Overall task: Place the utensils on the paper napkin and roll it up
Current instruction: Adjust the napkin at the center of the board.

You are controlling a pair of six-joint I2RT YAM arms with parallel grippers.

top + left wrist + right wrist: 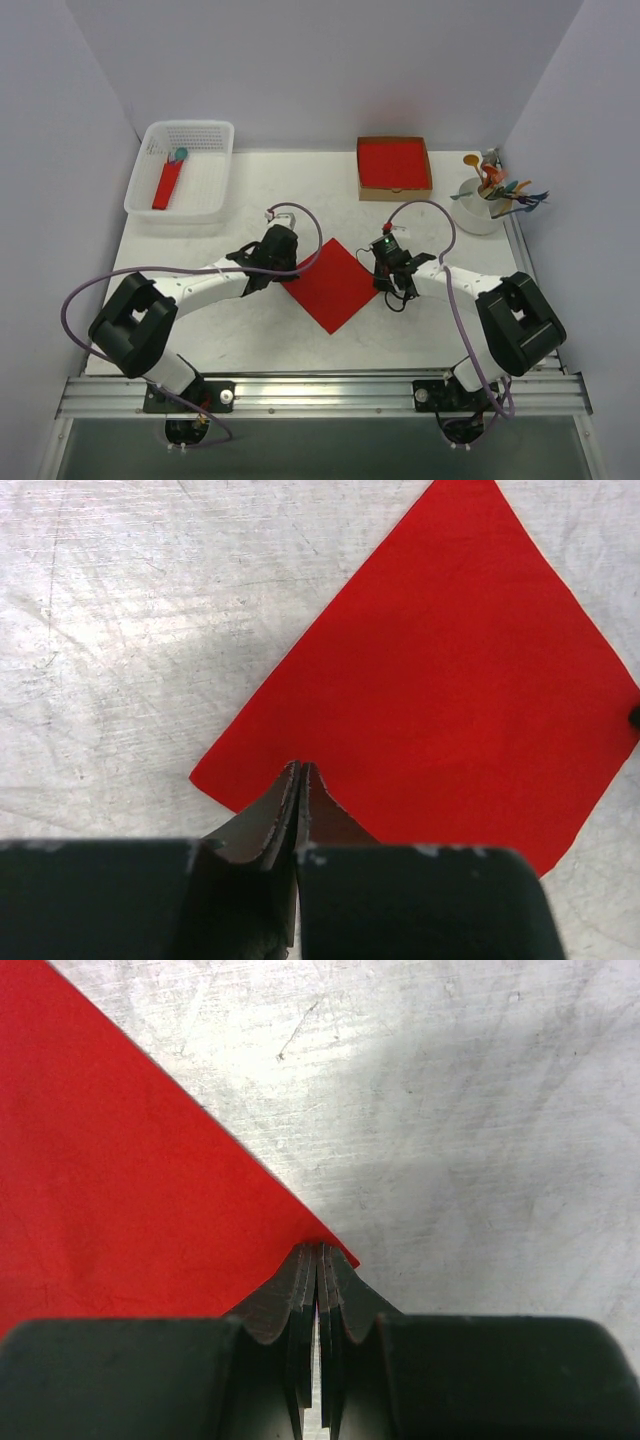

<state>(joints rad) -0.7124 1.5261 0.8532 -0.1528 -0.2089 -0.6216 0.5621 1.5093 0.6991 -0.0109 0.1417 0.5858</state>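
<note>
**Operator:** Where was the paper napkin (333,285)?

**Technician:** It lay flat and unrolled on the table (200,335), turned as a diamond, between the two arms. Nothing rested on it.

**Operator:** State of the grippers?

**Technician:** The left gripper (302,772) stood at the napkin's left corner, fingers together, tips on the red edge. The right gripper (320,1252) stood at the opposite corner, fingers likewise together.

**Operator:** Why that arrangement?

**Technician:** Probably to control a thin sheet. Contact at two opposite corners would keep it flat and squared for loading.

**Operator:** What could not be determined?

**Technician:** Neither wrist view showed whether paper was nipped between the fingers or only pressed beneath the tips. The coloured cutlery (505,192) in the white cup (478,218) at the far right is the set for the job, and a greyish item beside it was too small to read. Each wrist view cut the napkin off at the frame edge. The basket (150,195) and the cardboard box (394,192) stood well apart from the work.
</note>
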